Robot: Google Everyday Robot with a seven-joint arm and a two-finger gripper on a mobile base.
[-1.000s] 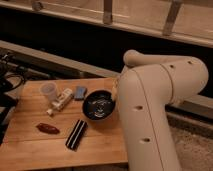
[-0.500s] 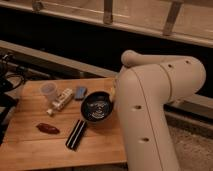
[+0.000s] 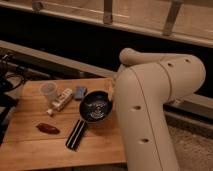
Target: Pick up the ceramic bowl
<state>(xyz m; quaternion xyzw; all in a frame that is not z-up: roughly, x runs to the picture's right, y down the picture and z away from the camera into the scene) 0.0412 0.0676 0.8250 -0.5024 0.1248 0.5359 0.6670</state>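
Observation:
The ceramic bowl (image 3: pixel 96 106) is round, shallow and glossy black with faint light streaks inside. It is held up above the wooden table (image 3: pixel 30 150), near its right side. My gripper (image 3: pixel 111 93) is at the bowl's right rim, mostly hidden behind my large white arm (image 3: pixel 155 105), which fills the right of the view. Only a small tan part of the gripper shows next to the rim. It holds the bowl.
A translucent plastic cup (image 3: pixel 48 90), a white bottle (image 3: pixel 60 100) lying down and a small blue object (image 3: pixel 80 92) are left of the bowl. A brown object (image 3: pixel 47 128) and a black ribbed bar (image 3: pixel 76 134) lie nearer the front. Dark cables (image 3: pixel 7 82) are at the far left.

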